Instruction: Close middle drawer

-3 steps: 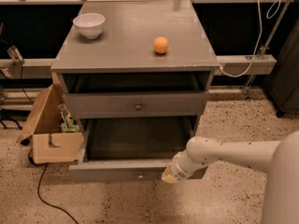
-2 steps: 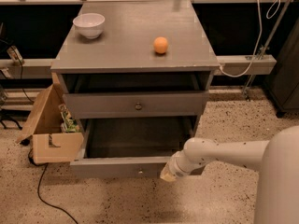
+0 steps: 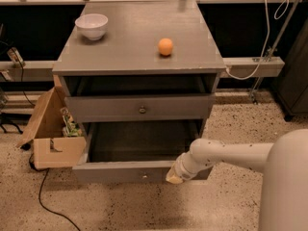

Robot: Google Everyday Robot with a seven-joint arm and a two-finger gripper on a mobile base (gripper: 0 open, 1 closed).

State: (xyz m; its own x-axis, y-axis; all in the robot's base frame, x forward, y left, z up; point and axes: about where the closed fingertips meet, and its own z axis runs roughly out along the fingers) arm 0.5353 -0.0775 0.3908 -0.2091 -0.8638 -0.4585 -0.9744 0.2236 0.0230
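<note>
At lower centre the claw (image 3: pixel 174 177) sits against the right part of the front of the middle drawer (image 3: pixel 120 171), which is pulled well out. I cannot tell how open the claw is. Farther up, the table (image 3: pixel 130 42) carries an orange ball (image 3: pixel 165 46) and a white bowl (image 3: pixel 91 26).

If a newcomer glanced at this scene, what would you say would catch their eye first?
The middle drawer stands pulled far out of the grey cabinet, with the gripper on the white arm at the right part of its front. On the cabinet top sit a white bowl at the back left and a round orange object further right; an open cardboard box stands on the floor to the left.
</note>
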